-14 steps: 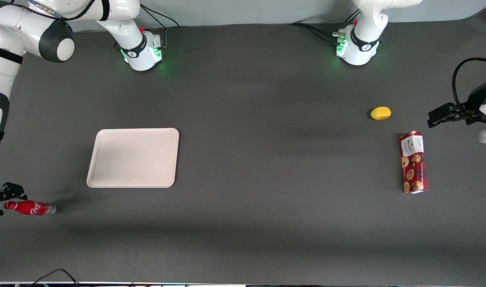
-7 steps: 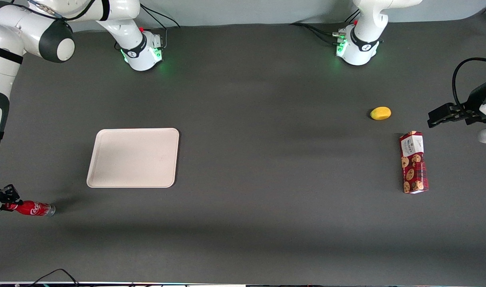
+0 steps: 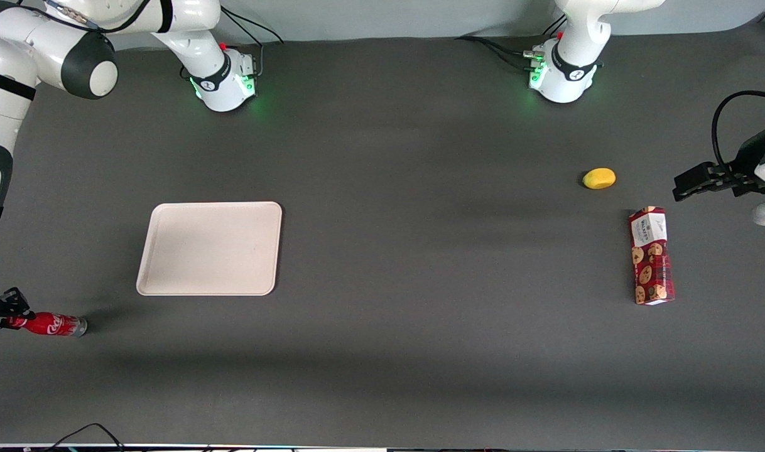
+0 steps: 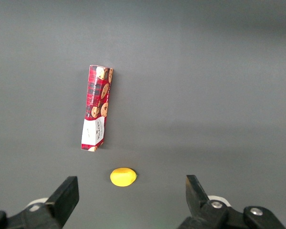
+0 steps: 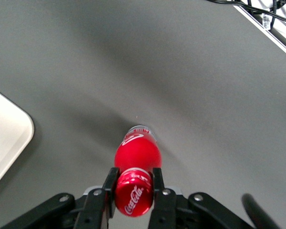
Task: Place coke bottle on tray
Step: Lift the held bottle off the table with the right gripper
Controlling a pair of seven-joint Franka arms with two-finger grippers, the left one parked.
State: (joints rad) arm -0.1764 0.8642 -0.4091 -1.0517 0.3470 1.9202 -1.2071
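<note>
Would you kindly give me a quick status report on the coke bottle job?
Gripper shut on the coke bottle at its cap, at the working arm's end. Bottle not yet on the tray. Nothing between them.

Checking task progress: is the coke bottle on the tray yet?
No, the coke bottle is off the tray, nearer the front camera, with the pincer closed on its cap.
</note>
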